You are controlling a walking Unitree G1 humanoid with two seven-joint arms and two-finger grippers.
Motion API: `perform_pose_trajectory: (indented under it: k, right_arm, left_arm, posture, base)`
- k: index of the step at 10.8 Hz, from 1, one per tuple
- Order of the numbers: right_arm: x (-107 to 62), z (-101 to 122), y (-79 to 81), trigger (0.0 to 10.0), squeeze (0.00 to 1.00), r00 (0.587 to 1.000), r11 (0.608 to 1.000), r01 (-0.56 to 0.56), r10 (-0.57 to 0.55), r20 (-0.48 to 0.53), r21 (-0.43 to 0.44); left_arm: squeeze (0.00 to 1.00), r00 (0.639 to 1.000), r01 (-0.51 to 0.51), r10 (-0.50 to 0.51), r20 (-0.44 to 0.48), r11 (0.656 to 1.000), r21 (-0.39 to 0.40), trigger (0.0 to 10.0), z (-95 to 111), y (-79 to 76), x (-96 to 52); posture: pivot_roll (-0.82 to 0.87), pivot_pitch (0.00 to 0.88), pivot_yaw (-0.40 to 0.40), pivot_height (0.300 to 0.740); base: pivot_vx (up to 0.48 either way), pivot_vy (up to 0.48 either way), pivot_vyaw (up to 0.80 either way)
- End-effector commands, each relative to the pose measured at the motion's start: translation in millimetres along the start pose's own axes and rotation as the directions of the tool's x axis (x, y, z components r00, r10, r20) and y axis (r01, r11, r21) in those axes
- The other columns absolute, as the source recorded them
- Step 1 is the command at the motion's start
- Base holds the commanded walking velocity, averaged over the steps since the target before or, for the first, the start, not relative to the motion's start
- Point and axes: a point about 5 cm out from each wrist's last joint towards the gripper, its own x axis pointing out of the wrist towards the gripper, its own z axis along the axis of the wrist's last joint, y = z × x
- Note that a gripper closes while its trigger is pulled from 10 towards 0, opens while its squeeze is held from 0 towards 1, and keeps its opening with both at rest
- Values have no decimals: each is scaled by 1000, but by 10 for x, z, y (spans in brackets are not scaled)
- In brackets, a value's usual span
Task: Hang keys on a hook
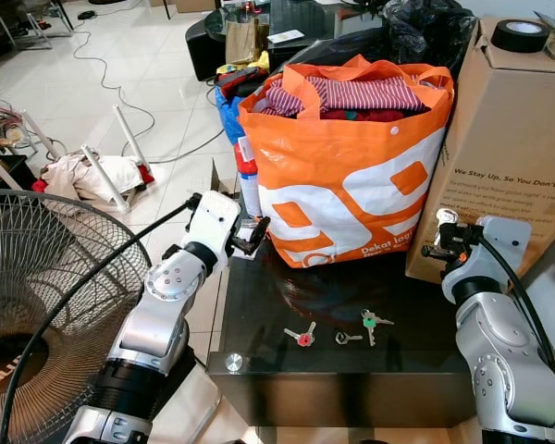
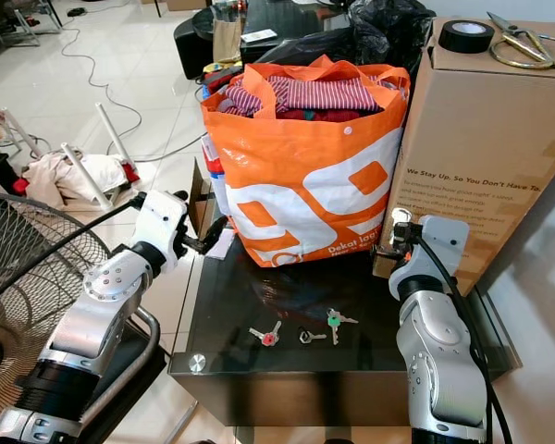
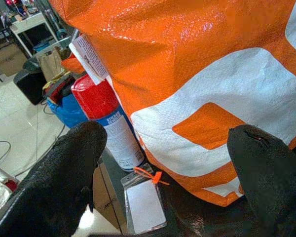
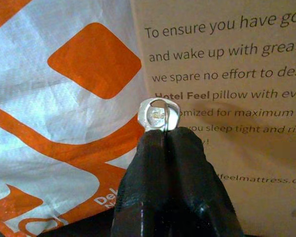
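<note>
Three keys lie on the black glass table (image 1: pixel 259 314) near its front edge: one with a red head (image 1: pixel 302 337), a small dark one (image 1: pixel 345 338) and one with a green head (image 1: pixel 371 322). My right gripper (image 1: pixel 441 242) is raised at the table's right side, between the orange bag and the cardboard box. It is shut on a silver key (image 4: pixel 159 114), whose round head with a ring sticks out past the fingertips. My left gripper (image 1: pixel 250 236) is open with nothing in it, at the table's back left corner, close to the bag.
An orange bag (image 1: pixel 351 176) full of clothes stands at the back of the table. A tall cardboard box (image 1: pixel 509 139) with a tape roll (image 1: pixel 521 34) flanks it on the right. A red-capped spray can (image 3: pixel 103 106) and a clear card sleeve (image 3: pixel 144 205) sit by the left gripper. A fan (image 1: pixel 37 305) stands left.
</note>
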Motion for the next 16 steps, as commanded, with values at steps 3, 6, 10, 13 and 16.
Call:
perform_pose_trajectory:
  k: [3, 6, 10, 13, 16]
  right_arm:
    - [18, 9, 25, 10000, 0, 1000, 1000, -3, 3, -8, -11]
    - [25, 5, 25, 10000, 0, 1000, 1000, -5, 5, -13, -15]
    - [31, 5, 21, 10000, 0, 1000, 1000, -3, 3, -14, -19]
    - [40, 10, 19, 10000, 0, 1000, 1000, -3, 3, -13, -25]
    - [37, 17, 18, 10000, 0, 1000, 1000, -4, 4, -11, -31]
  left_arm:
    - [0, 1000, -20, 20, -8, 1000, 5, 10000, -9, 47, 0]
    - [0, 1000, -21, 21, -12, 1000, 5, 10000, -20, 39, -5]
    - [0, 1000, -20, 21, -12, 1000, 9, 10000, -21, 37, 1]
    - [0, 1000, -21, 21, -9, 1000, 7, 10000, -14, 29, 5]
    - [0, 1000, -17, 17, -8, 1000, 5, 10000, -22, 14, 13]
  posture:
    - [-243, 0, 127, 740]
    - [-240, 0, 122, 740]
    - [-242, 0, 122, 740]
    - [-243, 0, 120, 740]
    - [-249, 0, 121, 740]
  base:
    - [0, 0, 0]
    - [0, 0, 0]
    - [-254, 0, 0]
    - [-255, 0, 0]
    - [-244, 0, 0]
